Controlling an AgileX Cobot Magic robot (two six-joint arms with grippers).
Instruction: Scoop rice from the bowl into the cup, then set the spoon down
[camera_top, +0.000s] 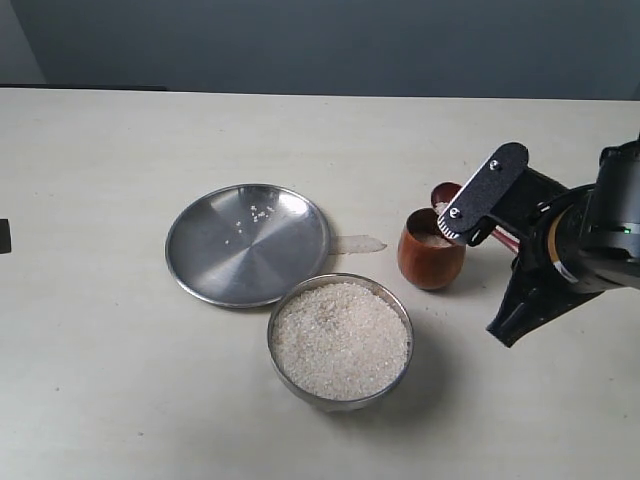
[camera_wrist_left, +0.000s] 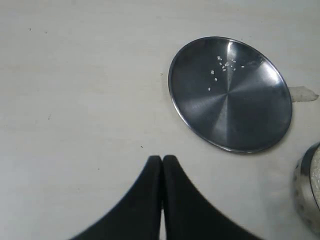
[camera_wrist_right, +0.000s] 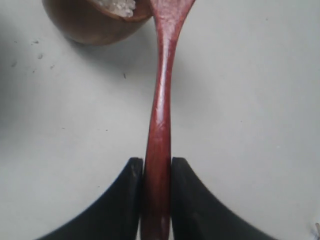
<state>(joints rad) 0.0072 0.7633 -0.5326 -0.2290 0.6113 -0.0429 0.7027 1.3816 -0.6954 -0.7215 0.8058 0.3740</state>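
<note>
Holding the spoon (camera_wrist_right: 160, 100), your right claw (camera_wrist_right: 157, 162) is clamped on its handle; the head sits just ahead, at the cup (camera_wrist_right: 85, 25) rim. Tipping step, likely. Next: lift clear without knocking the cup.

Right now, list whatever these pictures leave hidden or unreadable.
1. spoon head: cut by the right wrist view's edge. In the exterior view the right gripper partly covers it, so its load is unknown.
2. cup fill level: rim partly behind that gripper.
3. bowl: left wrist view crops it.
4. pale scrap beside the plate: too small to identify.
</note>
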